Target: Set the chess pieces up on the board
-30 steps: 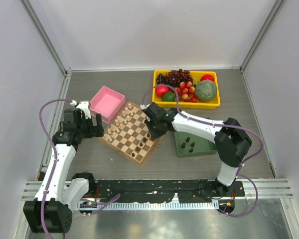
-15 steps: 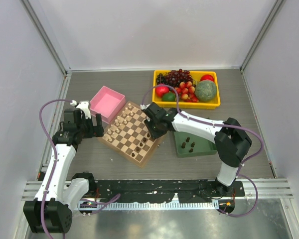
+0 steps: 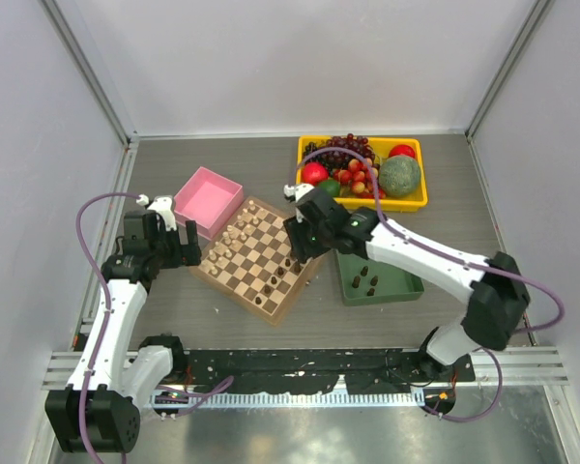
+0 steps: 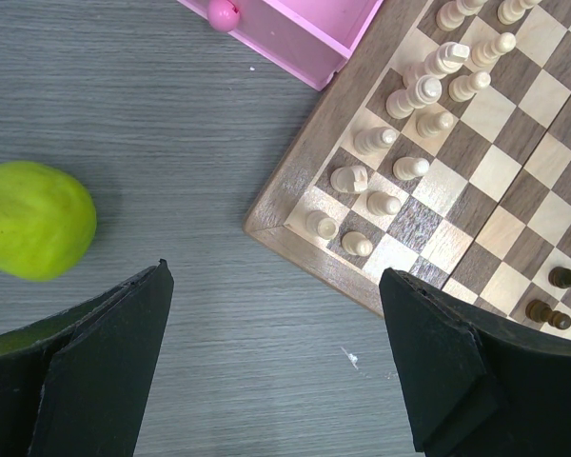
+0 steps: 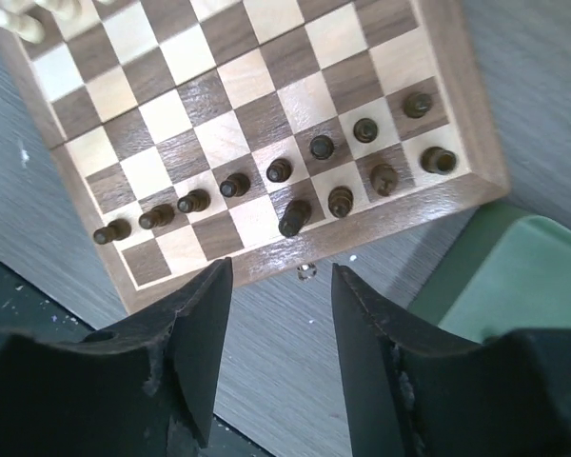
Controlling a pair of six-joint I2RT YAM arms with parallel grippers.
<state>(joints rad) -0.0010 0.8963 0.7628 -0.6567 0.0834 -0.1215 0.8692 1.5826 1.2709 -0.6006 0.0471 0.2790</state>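
**Item 1. Board** [image 3: 252,257]. It lies flat on the table [image 3: 164,174] in the top view, just beside the pink box [image 3: 208,200], which is at its 11 o'clock. The green tray [image 3: 398,286] is at its 3 o'clock. The board is square, so it has no long axis. It is turned diamond-wise, with corners pointing to about 12, 3, 6 and 9 o'clock.

**Item 2. Chess pieces** [image 5: 279,170]. Twelve dark ones stand upright on the board.
- In the right wrist view, eight form a line running from 8 o'clock to 2 o'clock.
- Four more stand in the outer rank behind them, along the edge facing the green tray.
- The tallest [image 5: 292,217] has its base on a square of the outer rank.
- About four more dark pieces lie in the green tray; which way they point cannot be told.

**Item 3. Cream pieces** [image 4: 390,143]. They stand upright in two ranks along the opposite edge of the board, toward 10 o'clock in the top view.

**Item 4. Right gripper** [image 5: 278,352]. Its jaws are apart with nothing between them. It is above the table just off the board's dark-piece edge.

**Item 5. Left gripper** [image 4: 276,371]. Its jaws are spread wide and hold nothing. It is over the table off the board's 9 o'clock corner.

**Item 6. Green fruit** [image 4: 33,221]. It is on the table at the left gripper's 10 o'clock.

**Item 7. Yellow tray** [image 3: 367,204]. It holds fruit and sits at 1 o'clock from the board.
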